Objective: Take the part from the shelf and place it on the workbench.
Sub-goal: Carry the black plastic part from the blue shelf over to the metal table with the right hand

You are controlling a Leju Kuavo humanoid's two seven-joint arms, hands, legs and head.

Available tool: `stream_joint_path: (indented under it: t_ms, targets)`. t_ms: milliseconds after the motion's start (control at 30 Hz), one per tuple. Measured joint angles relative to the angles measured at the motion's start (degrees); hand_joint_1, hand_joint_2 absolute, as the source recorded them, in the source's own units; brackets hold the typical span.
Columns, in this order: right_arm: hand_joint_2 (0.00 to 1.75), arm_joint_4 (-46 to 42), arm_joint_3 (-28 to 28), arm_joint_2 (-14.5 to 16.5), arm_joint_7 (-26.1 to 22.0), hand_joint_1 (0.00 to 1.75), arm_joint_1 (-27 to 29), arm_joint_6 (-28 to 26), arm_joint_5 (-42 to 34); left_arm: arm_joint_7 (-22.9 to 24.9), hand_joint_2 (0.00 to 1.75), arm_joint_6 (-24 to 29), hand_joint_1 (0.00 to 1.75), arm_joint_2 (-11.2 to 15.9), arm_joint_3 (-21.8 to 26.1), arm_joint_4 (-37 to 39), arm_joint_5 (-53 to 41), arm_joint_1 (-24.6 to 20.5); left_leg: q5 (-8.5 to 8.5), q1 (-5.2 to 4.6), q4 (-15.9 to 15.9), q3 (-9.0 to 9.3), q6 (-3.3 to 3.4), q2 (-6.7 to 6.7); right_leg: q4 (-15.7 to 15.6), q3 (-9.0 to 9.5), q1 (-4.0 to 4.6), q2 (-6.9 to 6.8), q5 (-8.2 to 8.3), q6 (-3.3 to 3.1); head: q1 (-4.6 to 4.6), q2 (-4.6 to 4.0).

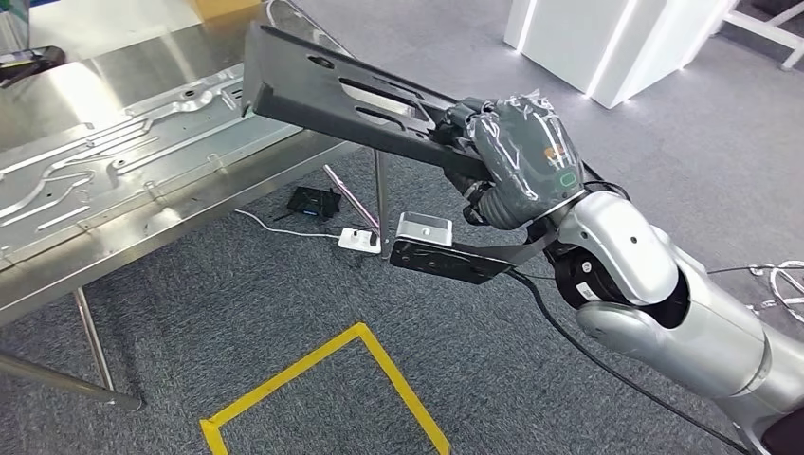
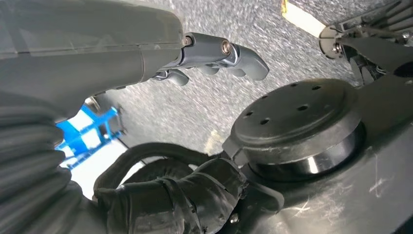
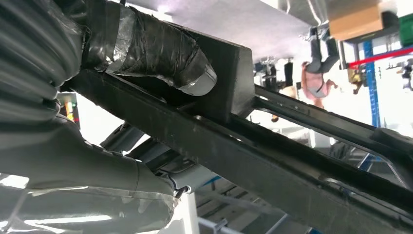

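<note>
Head view shows the right hand [image 1: 520,161] gripping the part [image 1: 341,95], a long dark piece with slots; the fingers are wrapped around its near end and the far end reaches over the edge of the workbench [image 1: 142,227]; the part is tilted and held in the air, and I cannot tell if its far tip touches the bench; a pressed metal panel [image 1: 104,161] lies flat on the bench top; on the grey carpet under the bench there are a small black box [image 1: 313,202], a white socket block [image 1: 359,239] and a white cable; yellow tape [image 1: 322,379] marks a square on the floor; a white lit stand [image 1: 616,43] is well apart, behind the arm.

Right wrist view gives the same grip from close; the taped thumb [image 3: 160,53] presses on one face of the part [image 3: 272,165] and the hand [image 3: 73,161] closes under it.

Left wrist view shows the left hand [image 2: 146,53] hanging over the carpet; its fingers [image 2: 234,56] are slightly bent, apart, and hold nothing.
</note>
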Motion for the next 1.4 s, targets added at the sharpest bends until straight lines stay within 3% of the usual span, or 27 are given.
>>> stream_joint_path:
  t_ms: [33,67,133,200,267,300,333,400,433,500,533,567,633,700,767,800,867,900,933,1000,1033,1067,1133,1200,1267,1333,1400]
  targets:
    - [1.75,-0.04,-0.02,-0.16,0.01,1.75,0.09,0.0,0.0,-0.01,1.75,0.01,0.0,-0.03,0.0,-0.06,0.0,0.04,-0.06,0.08,0.21,-0.02,-0.1,-0.88,-1.41,0.38,-0.19,0.14,1.5,0.14,-0.01,0.0]
    - [1.75,-0.13,-0.05,-0.31,0.03,1.75,0.12,0.0,0.0,-0.01,1.75,0.02,0.0,-0.06,0.0,-0.09,0.0,0.08,-0.2,0.24,0.53,-0.07,-0.3,-1.76,-4.76,1.77,-0.45,0.6,3.72,0.31,-0.01,0.0]
    - [1.75,-0.33,-0.14,-0.6,0.02,1.75,0.13,0.0,0.0,-0.03,1.75,0.05,0.0,-0.04,0.0,-0.15,0.0,0.04,-0.6,0.46,1.53,-0.6,-1.0,-3.49,-11.78,4.95,-1.06,3.33,6.58,0.56,-0.03,0.0]
    - [1.75,-0.5,-0.19,-0.81,-0.13,1.75,0.14,0.03,-0.01,-0.09,1.75,0.16,0.0,0.03,-0.02,-0.29,0.01,-0.03,-0.57,0.61,2.07,-1.51,-1.91,-5.03,-14.33,6.09,-1.14,4.89,6.81,0.22,0.0,0.0]
    - [1.75,-0.6,-0.2,-0.89,-0.43,1.75,0.06,0.11,-0.04,-0.19,1.75,0.37,0.0,0.13,-0.14,-0.48,0.13,0.09,-0.11,0.85,1.85,-2.18,-2.71,-6.28,-14.52,6.04,-0.96,3.44,7.0,-0.63,0.03,0.0]
    - [1.75,-0.58,-0.2,-0.89,-0.56,1.75,-0.04,0.2,-0.07,-0.26,1.75,0.47,0.0,0.18,-0.23,-0.62,0.23,0.17,-0.2,0.83,2.1,-2.5,-2.98,-5.65,-14.69,6.11,-0.98,2.62,7.15,-1.06,-0.06,0.0]
    - [1.75,-0.56,-0.2,-0.89,-0.68,1.75,-0.18,0.29,-0.09,-0.33,1.75,0.54,0.0,0.25,-0.32,-0.75,0.36,0.11,-0.85,0.71,3.26,-3.15,-3.17,-4.15,-14.9,6.18,-1.02,1.79,7.28,-1.48,-0.26,0.0]
    - [1.75,-0.45,-0.18,-0.88,-0.98,1.75,-0.46,0.62,-0.13,-0.54,1.75,0.72,0.0,0.32,-0.44,-0.99,0.64,-0.27,-3.88,0.46,9.08,-5.93,-3.4,0.08,-15.12,6.23,-0.82,0.14,7.35,-2.11,-0.62,0.0]
    - [1.75,-0.37,-0.15,-0.88,-1.18,1.75,-0.55,0.81,-0.14,-0.64,1.75,0.8,0.0,0.33,-0.48,-1.03,0.84,-0.47,-5.64,0.45,12.98,-7.76,-3.49,1.33,-15.13,6.2,-0.62,-0.71,7.3,-2.32,-0.72,0.0]
    - [1.75,-0.08,-0.03,-0.86,-1.51,1.75,-0.59,1.1,-0.22,-0.87,1.75,0.91,0.0,0.33,-0.57,-1.06,1.19,-0.64,-7.06,0.48,17.77,-9.91,-3.49,2.19,-15.12,6.2,-0.31,-2.47,7.16,-2.52,-0.71,0.0]
    - [1.75,0.1,0.03,-0.85,-1.66,1.75,-0.64,1.15,-0.3,-0.99,1.75,0.95,0.0,0.34,-0.63,-1.09,1.35,-0.65,-6.27,0.46,17.09,-9.43,-3.4,2.38,-15.11,6.24,-0.22,-3.32,7.07,-2.57,-0.72,0.0]
    - [1.75,0.31,0.06,-0.84,-1.8,1.75,-0.78,1.16,-0.44,-1.15,1.75,0.99,0.0,0.35,-0.7,-1.13,1.5,-0.67,-4.68,0.39,14.26,-7.81,-3.22,2.79,-15.1,6.33,-0.13,-4.16,6.97,-2.57,-0.71,0.0]
    - [1.75,0.78,0.06,-0.83,-2.12,1.75,-1.37,1.22,-0.84,-1.46,1.75,1.11,0.0,0.39,-0.82,-1.19,1.9,-0.8,-1.85,-0.2,6.39,-3.43,-2.6,5.14,-15.08,6.59,0.13,-5.69,6.68,-2.38,-0.71,0.0]
    - [1.75,1.44,0.11,-0.81,-2.5,1.75,-2.0,1.39,-1.28,-1.76,1.75,1.19,0.0,0.42,-0.91,-1.19,2.28,-0.99,-1.15,-0.94,2.26,-1.36,-1.77,6.63,-15.12,6.81,0.43,-7.08,6.4,-1.97,-0.67,0.0]
    - [1.75,2.11,0.31,-0.59,-2.84,1.75,-2.31,1.6,-1.6,-2.03,1.75,1.21,0.0,0.43,-1.11,-1.2,2.65,-1.07,-1.17,-1.12,1.75,-1.33,-1.05,5.43,-15.36,7.22,0.59,-8.44,6.18,-1.43,-0.62,0.0]
    - [1.75,2.44,0.43,-0.45,-2.95,1.75,-2.42,1.69,-1.73,-2.16,1.75,1.21,0.0,0.43,-1.26,-1.21,2.84,-1.04,-1.03,-0.95,1.42,-1.11,-0.75,4.66,-15.26,7.4,0.5,-8.03,5.92,-1.1,-0.62,0.0]
    - [1.75,3.07,0.57,-0.24,-3.04,1.75,-2.79,1.84,-1.91,-2.36,1.75,1.24,0.0,0.43,-1.5,-1.24,3.26,-1.14,-0.64,-0.45,0.68,-0.51,-0.11,3.27,-12.64,6.42,0.22,-4.52,4.31,-0.54,-0.42,0.0]
    - [1.75,3.45,0.66,-0.23,-3.07,1.75,-2.96,1.93,-1.98,-2.43,1.75,1.26,0.0,0.42,-1.57,-1.25,3.38,-1.28,-0.53,-0.26,0.51,-0.36,0.08,2.59,-9.54,4.87,0.02,-2.2,2.89,-0.36,-0.28,0.0]
    - [1.75,3.86,0.83,-0.21,-3.1,1.75,-3.07,2.03,-2.03,-2.45,1.75,1.26,0.0,0.42,-1.66,-1.27,3.48,-1.48,-0.5,-0.19,0.49,-0.33,0.22,1.88,-5.75,2.83,-0.05,-0.74,1.39,-0.22,-0.17,0.0]
    - [1.75,4.84,1.38,-0.2,-3.15,1.75,-3.1,2.28,-2.19,-2.47,1.75,1.22,0.0,0.42,-1.87,-1.3,3.56,-1.77,-0.55,-0.14,0.58,-0.33,0.28,0.21,-0.11,-0.65,-0.1,0.03,0.22,0.09,-0.09,0.0]
    - [1.75,5.32,1.63,-0.19,-3.13,1.75,-3.1,2.43,-2.23,-2.47,1.75,1.19,0.0,0.42,-1.96,-1.32,3.61,-1.81,-0.61,-0.09,0.71,-0.32,0.24,-0.69,-0.17,-1.09,-0.16,0.09,1.24,0.2,-0.09,0.0]
    - [1.75,5.73,1.79,-0.19,-3.05,1.75,-3.11,2.56,-2.22,-2.47,1.75,1.16,0.0,0.43,-2.02,-1.34,3.68,-1.83,-0.72,0.0,0.93,-0.32,0.13,-1.63,-2.45,-0.44,-0.29,0.26,3.25,0.27,-0.09,0.0]
    - [1.75,6.47,1.91,-0.19,-2.68,1.75,-3.21,3.03,-1.95,-2.47,1.75,1.14,0.0,0.57,-2.04,-1.39,3.88,-1.88,-1.16,0.1,1.61,-0.45,-0.31,-3.13,-9.88,2.45,-0.66,1.35,7.15,0.32,-0.04,0.0]
    - [1.75,7.15,2.14,-0.18,-2.11,1.75,-3.41,4.11,-1.38,-2.43,1.75,1.02,0.0,1.06,-2.19,-1.6,3.89,-2.0,-1.46,0.16,2.2,-0.97,-0.96,-4.2,-14.09,4.3,-0.77,2.5,8.16,0.03,-0.02,0.01]
    - [1.75,7.75,2.64,0.01,-1.57,1.75,-3.52,5.57,-0.49,-2.2,1.75,0.66,0.0,1.94,-2.76,-1.9,3.35,-2.08,-1.32,0.35,2.1,-1.43,-1.72,-5.09,-14.58,4.59,-0.62,2.45,7.92,-0.68,0.01,0.01]
    - [1.75,8.26,3.24,0.39,-1.12,1.75,-3.51,6.74,0.91,-1.77,1.75,0.09,0.0,2.96,-3.44,-2.19,2.56,-2.21,-1.19,0.34,2.22,-1.5,-2.25,-3.62,-14.97,4.77,-0.57,1.97,8.07,-1.29,-0.13,0.0]
    - [1.75,8.72,3.86,0.62,-0.72,1.75,-3.47,7.34,2.19,-1.45,1.75,-0.43,0.0,3.99,-3.97,-2.43,1.99,-2.64,-1.06,0.04,2.01,-1.24,-1.68,-1.31,-15.09,4.92,-0.39,1.78,8.03,-1.57,-0.5,0.0]
